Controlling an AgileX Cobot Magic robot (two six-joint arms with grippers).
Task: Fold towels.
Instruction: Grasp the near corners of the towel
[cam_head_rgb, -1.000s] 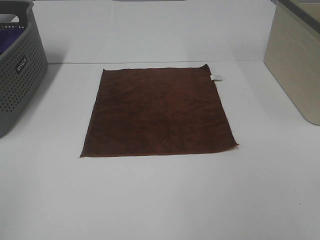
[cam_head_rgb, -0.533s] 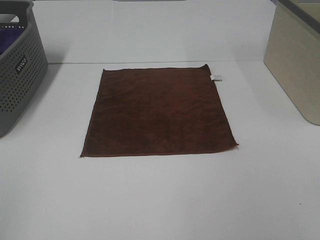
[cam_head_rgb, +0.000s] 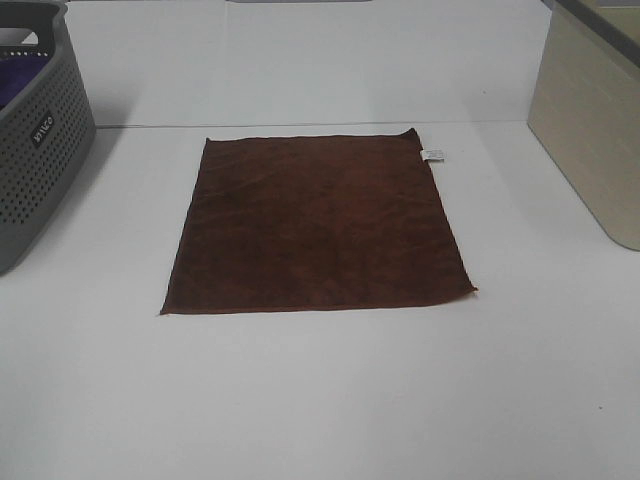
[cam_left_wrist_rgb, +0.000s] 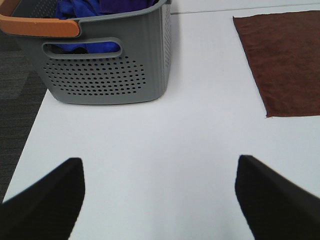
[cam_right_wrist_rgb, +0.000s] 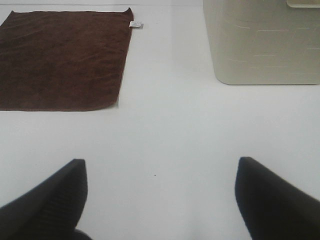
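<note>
On the worktop (cam_head_rgb: 320, 400) the towel (cam_head_rgb: 315, 225) lies flat, nothing folded yet; my left gripper (cam_left_wrist_rgb: 159, 161) and right gripper (cam_right_wrist_rgb: 160, 161) gape empty.

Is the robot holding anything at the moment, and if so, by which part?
Nothing. The left gripper and the right gripper are both open above the table, and the towel lies flat, apart from both.
</note>
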